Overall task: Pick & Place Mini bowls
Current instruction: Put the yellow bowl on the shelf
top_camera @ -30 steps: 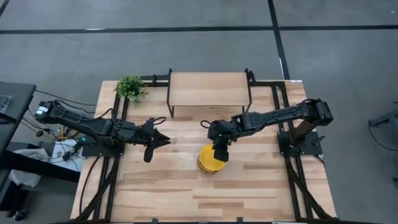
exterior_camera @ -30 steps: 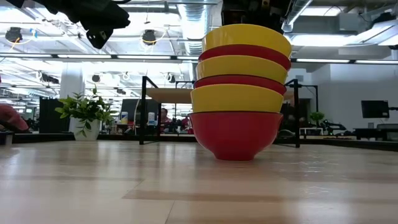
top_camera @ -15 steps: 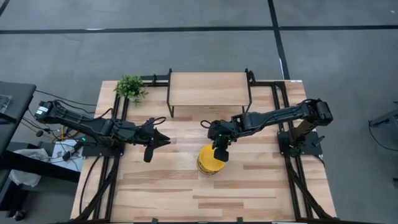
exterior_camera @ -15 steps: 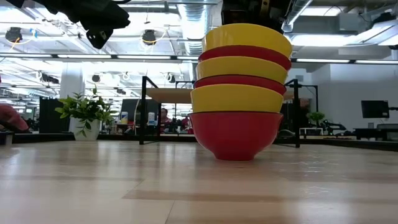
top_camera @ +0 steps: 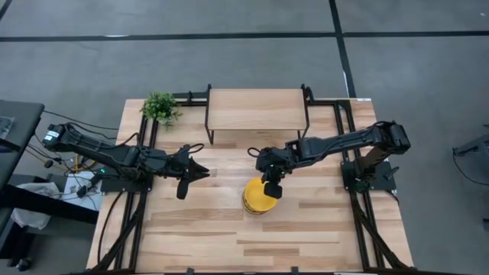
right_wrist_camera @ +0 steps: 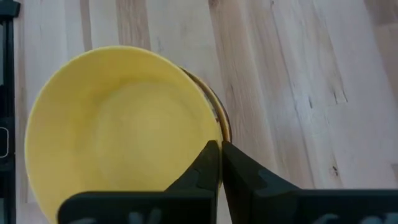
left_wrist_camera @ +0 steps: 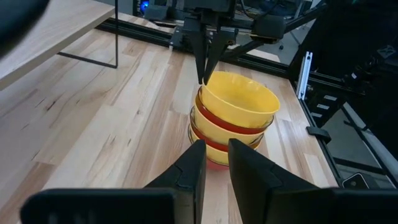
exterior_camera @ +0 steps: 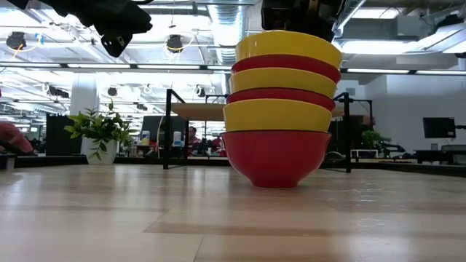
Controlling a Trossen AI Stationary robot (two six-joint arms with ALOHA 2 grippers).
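Right tool [left_wrist_camera: 204, 73] — fingers pressed together — pinches top yellow bowl's [left_wrist_camera: 239, 99] rim atop stack.

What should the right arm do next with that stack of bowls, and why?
Probably lift a little: the right gripper is shut on the rim of the top yellow bowl, which still sits nested on the stack. The left gripper waits apart.

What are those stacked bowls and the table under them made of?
The bowls look like glossy plastic or melamine: flat, even yellow and red with a soft sheen and thin rims, though glazed ceramic can't be ruled out. The table looks like pale wood in glued strips, butcher-block style, with visible grain and a satin finish that faintly reflects the bottom bowl.
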